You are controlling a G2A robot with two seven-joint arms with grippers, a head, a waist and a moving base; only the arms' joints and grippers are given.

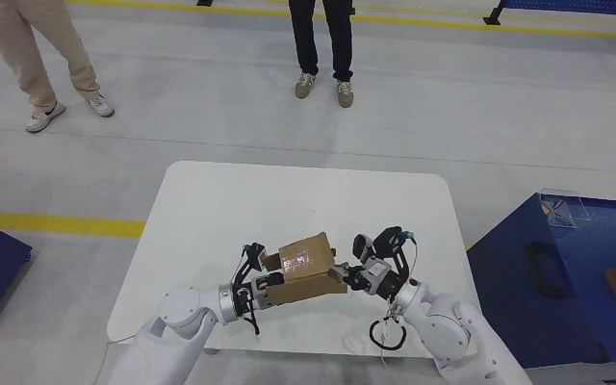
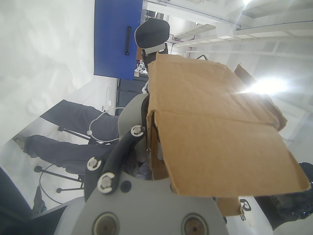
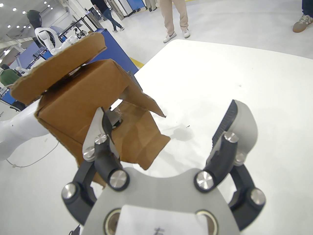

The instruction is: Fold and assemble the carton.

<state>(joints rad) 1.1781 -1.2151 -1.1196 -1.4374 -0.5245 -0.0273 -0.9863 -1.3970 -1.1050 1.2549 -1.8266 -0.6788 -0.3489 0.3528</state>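
Right wrist view puts the right claw (image 3: 167, 116) wide open with nothing in it. One finger (image 3: 102, 125) sits against the carton's hanging flap and the other stands free over the counter (image 3: 244, 74). The left claw (image 1: 262, 271) meets the other end of the carton (image 3: 80, 103). In the left wrist view a cardboard panel runs between its two dark pads, so I judge it closed on that panel and carrying the box. The carton hangs tilted well above the counter, between the two claws, near the front edge, with its shadow on the surface below.

It should handle as light, thin corrugated board. It is stiff across a panel, but it will hinge freely at the creases and crush or tear if pinched hard at an edge. The best hold is likely flat on a wall panel close to a fold, not out on a flap tip, which would just swing.

By count there is one carton with at least three flaps loose, two claws and one counter.
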